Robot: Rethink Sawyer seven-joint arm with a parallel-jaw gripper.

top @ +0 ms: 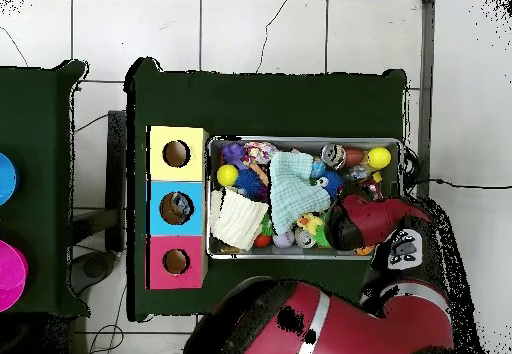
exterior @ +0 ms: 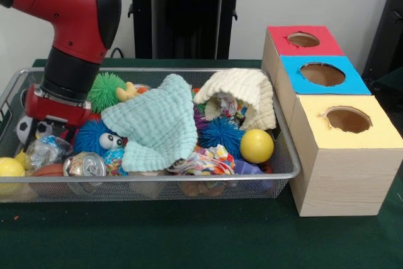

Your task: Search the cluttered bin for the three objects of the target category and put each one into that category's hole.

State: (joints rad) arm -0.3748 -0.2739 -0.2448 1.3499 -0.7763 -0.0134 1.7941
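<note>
A red-and-black Sawyer arm (exterior: 69, 42) reaches into the left end of a wire-mesh bin (exterior: 189, 184) packed with toys, cloths and balls; its gripper is buried among the clutter there, and whether its fingers are spread or closed cannot be told from either view. The target category is not evident. Three boxes stand just beside the bin's opposite end, each with a round hole: a red-topped box (exterior: 302, 39), a blue-topped box (exterior: 322, 75) and a yellow-topped box (exterior: 347, 120). Any object lifted from the arm's end would likely have to travel the bin's full length, over a mint cloth (exterior: 157, 127) and a cream cloth (exterior: 242, 96), to reach them.
</note>
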